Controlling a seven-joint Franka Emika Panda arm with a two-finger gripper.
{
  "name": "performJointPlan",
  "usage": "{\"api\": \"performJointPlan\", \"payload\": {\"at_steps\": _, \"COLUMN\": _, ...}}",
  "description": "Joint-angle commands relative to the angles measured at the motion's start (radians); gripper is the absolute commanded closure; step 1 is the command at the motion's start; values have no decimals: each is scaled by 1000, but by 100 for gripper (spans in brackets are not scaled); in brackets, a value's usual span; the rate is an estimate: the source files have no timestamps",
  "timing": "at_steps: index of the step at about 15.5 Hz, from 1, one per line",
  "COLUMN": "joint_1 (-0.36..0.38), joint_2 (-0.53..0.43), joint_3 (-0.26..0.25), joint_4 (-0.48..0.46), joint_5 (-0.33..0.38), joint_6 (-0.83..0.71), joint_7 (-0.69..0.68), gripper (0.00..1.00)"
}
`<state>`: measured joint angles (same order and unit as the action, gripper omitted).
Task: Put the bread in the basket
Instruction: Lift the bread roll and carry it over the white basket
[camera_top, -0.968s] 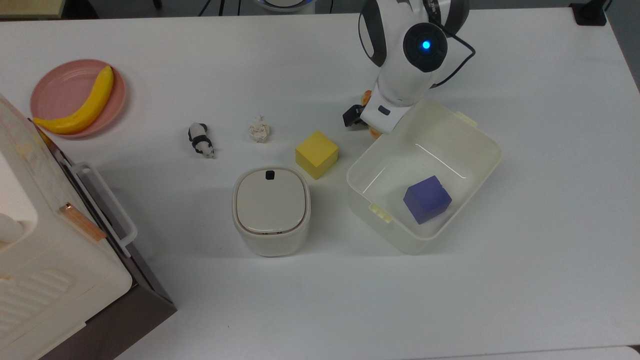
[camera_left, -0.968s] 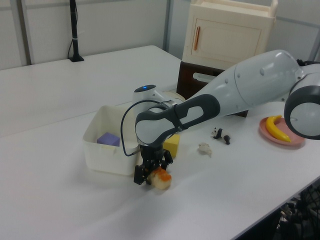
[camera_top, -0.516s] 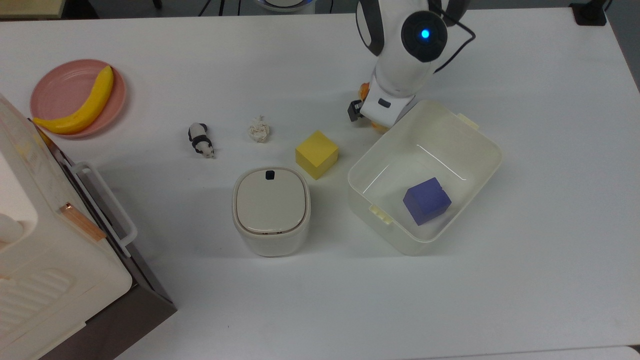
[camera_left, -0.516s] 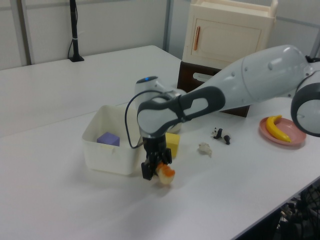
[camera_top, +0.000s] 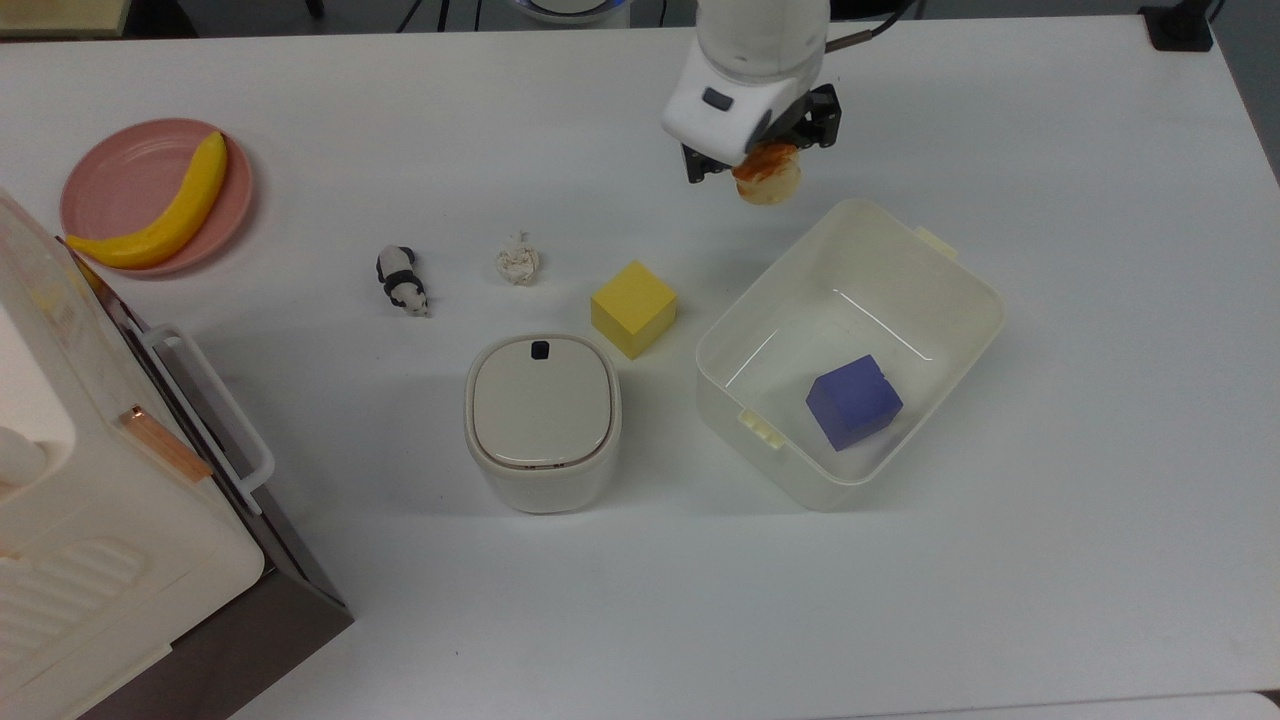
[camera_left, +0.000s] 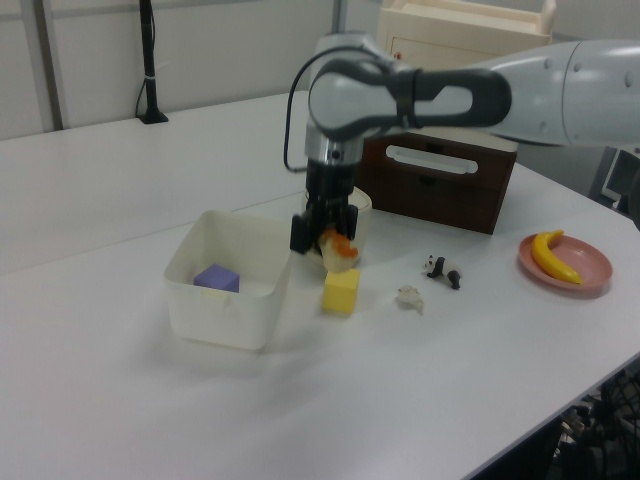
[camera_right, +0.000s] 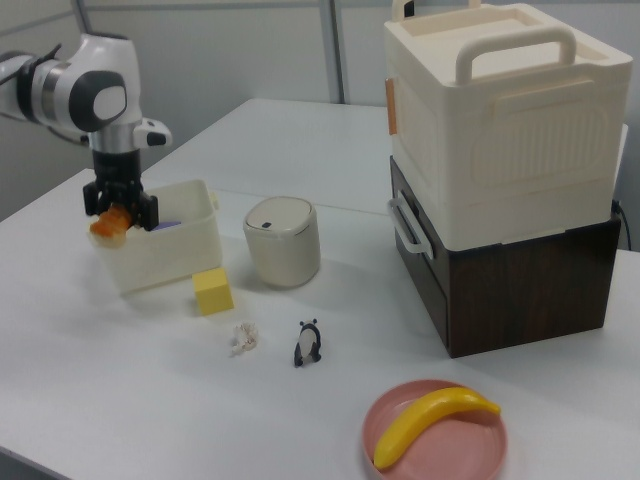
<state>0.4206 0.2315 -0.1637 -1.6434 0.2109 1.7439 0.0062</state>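
Bread (camera_top: 767, 176) now lifted in pincer (camera_top: 762, 158), beside basket (camera_top: 960, 275)

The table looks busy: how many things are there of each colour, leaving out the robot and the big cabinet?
Yellow: 2, banana, yellow cube
Purple: 1, purple cube
Pink: 1, plate
Cream: 3, basket, lidded bin, crumpled paper
Orange-brown: 1, bread
Black-and-white: 1, panda
Total: 9

White glossy arm (camera_left: 560, 80) with dark grey joint bands; black cable (camera_left: 293, 110) looping at nine o'clock; black two-finger gripper (camera_left: 325, 237) under a white wrist block.
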Motion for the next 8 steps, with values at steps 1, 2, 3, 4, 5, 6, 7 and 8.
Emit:
{"api": "performJointPlan", "payload": {"at_steps": 1, "joint_1": 7, "joint_2": 49, "joint_3": -3, "joint_4": 86, "joint_5": 50, "joint_6": 61, "joint_7": 238, "gripper": 83}}
{"api": "performJointPlan", "payload": {"at_steps": 2, "joint_1": 9, "joint_2": 61, "joint_3": 1, "joint_4": 91, "joint_5": 53, "joint_6": 103, "joint_7": 330, "gripper": 80}}
{"api": "performJointPlan", "payload": {"at_steps": 3, "joint_1": 20, "joint_2": 80, "joint_3": 6, "joint_4": 91, "joint_5": 51, "joint_6": 155, "joint_7": 433, "gripper": 78}}
{"api": "performJointPlan", "payload": {"at_steps": 4, "joint_1": 32, "joint_2": 92, "joint_3": 6, "joint_4": 91, "joint_5": 54, "joint_6": 187, "joint_7": 489, "gripper": 78}}
{"api": "performJointPlan", "payload": {"at_steps": 5, "joint_1": 35, "joint_2": 97, "joint_3": 6, "joint_4": 91, "joint_5": 56, "joint_6": 212, "joint_7": 539, "gripper": 78}}
{"api": "performJointPlan", "payload": {"at_steps": 6, "joint_1": 37, "joint_2": 104, "joint_3": 6, "joint_4": 91, "joint_5": 59, "joint_6": 233, "joint_7": 591, "gripper": 63}}
{"api": "performJointPlan", "payload": {"at_steps": 7, "joint_1": 41, "joint_2": 123, "joint_3": 7, "joint_4": 94, "joint_5": 62, "joint_6": 249, "joint_7": 654, "gripper": 26}}
{"api": "performJointPlan", "payload": {"at_steps": 8, "joint_1": 50, "joint_2": 133, "joint_3": 7, "joint_4": 96, "joint_5": 58, "joint_6": 261, "joint_7": 741, "gripper": 7}}
